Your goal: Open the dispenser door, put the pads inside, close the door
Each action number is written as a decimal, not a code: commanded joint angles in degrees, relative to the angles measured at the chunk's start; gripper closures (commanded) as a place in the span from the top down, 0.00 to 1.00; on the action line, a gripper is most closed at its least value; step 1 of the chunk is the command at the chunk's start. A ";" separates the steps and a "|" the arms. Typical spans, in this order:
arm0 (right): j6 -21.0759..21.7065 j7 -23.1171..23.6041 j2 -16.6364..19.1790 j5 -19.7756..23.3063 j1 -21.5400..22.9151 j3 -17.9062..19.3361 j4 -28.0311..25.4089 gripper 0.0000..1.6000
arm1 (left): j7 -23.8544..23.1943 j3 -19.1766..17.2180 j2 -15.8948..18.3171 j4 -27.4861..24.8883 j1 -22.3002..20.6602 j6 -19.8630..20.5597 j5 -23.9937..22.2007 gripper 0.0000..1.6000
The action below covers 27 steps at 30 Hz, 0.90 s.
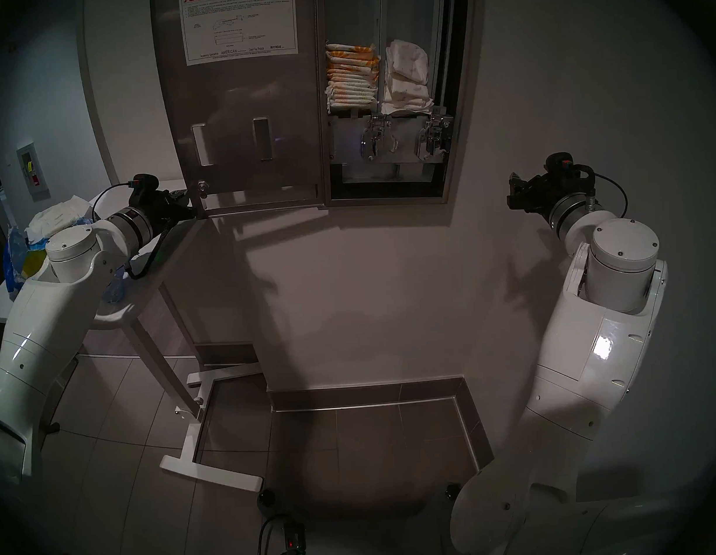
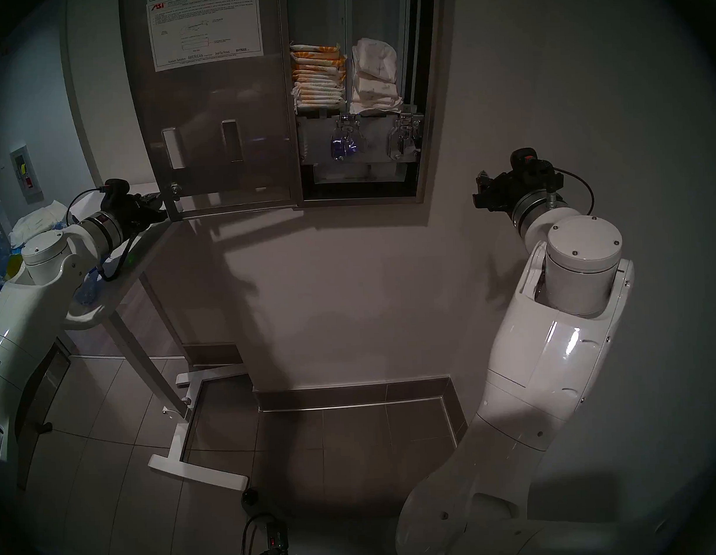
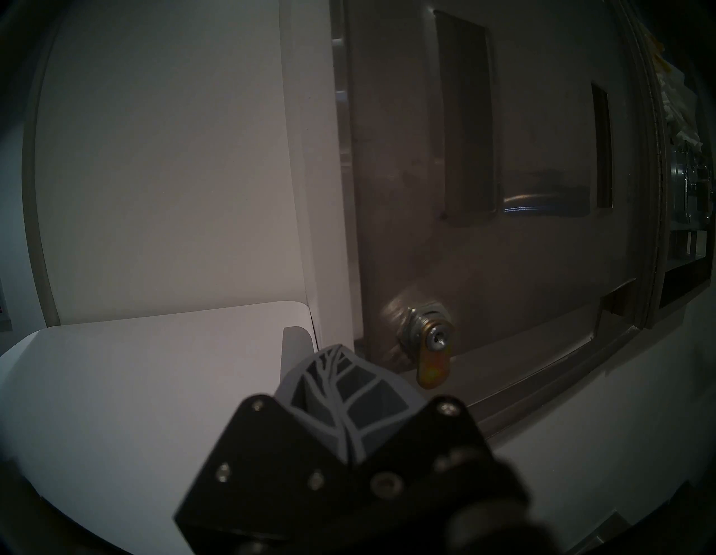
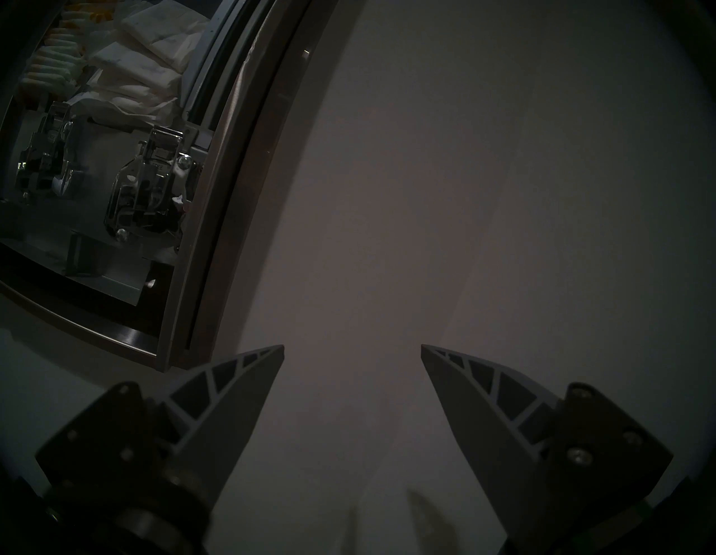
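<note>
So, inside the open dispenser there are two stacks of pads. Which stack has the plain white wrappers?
The right-hand stack, beside the cabinet's right wall. Its packets are plain white and crinkled; the left stack has orange-yellow printed wrappers.

left arm (image 1: 45, 298): glossy white shell, rounded segments, small dark screws, thin seam lines
right arm (image 1: 604, 303): same white shell, grey-white cylindrical joint cap on top with small screws, bright glare patch
wrists: silver metal ring behind black housing, both arms
cables: thin black cable looping off each wrist; thicker black one hanging under left wrist
camera modules: black block atop each wrist, small red/orange mark
left pincer (image 3: 341, 372): black bracket plates with silver screws, grey ribbed triangular fingers
right pincer (image 4: 352, 352): same black plates, grey fingers with dark triangular cut-outs
</note>
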 commanded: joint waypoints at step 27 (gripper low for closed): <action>-0.33 -0.22 0.56 0.31 0.98 -0.31 -0.48 0.81 | -4.43 3.83 -1.54 -8.33 2.86 -1.80 -4.18 0.10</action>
